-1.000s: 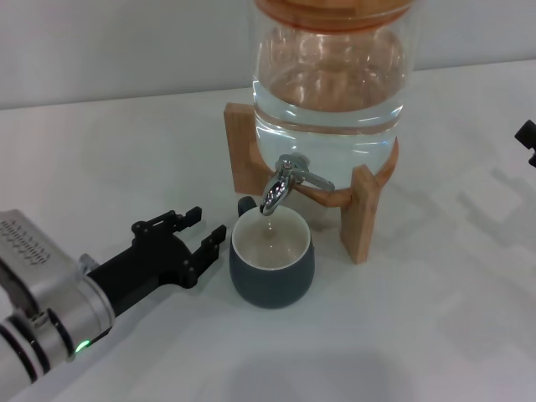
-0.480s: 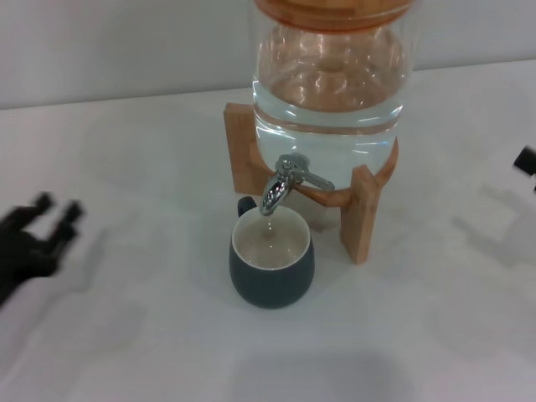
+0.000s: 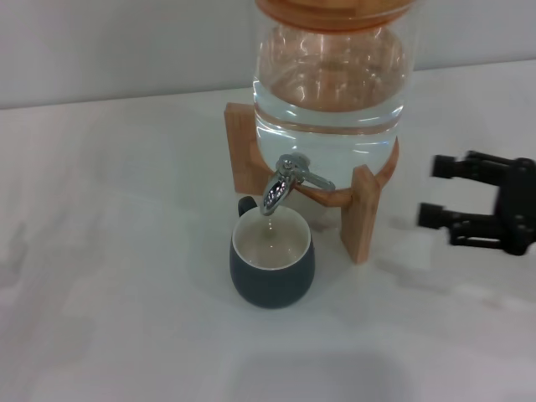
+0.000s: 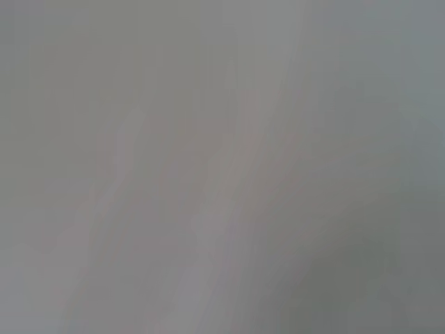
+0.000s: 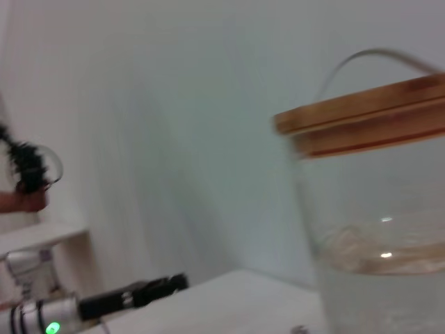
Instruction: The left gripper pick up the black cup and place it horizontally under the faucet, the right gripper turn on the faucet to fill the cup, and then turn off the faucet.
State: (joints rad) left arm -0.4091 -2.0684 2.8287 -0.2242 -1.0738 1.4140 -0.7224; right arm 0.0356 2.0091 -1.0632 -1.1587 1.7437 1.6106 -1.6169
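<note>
The black cup stands upright on the white table, cream inside showing, directly below the spout of the chrome faucet. The faucet sits on the clear glass water jar. My right gripper is open and empty at the right, level with the jar's wooden stand and a short way from it. My left gripper is out of the head view; it shows far off in the right wrist view, with its green light beside it. The left wrist view shows only a blurred grey surface.
The jar has a wooden lid and holds water to about mid height. The wooden stand's legs flank the faucet. A white wall runs behind the table.
My left gripper has drawn back from beside the cup and left the head view to the left. My right gripper has come in from the right edge toward the jar.
</note>
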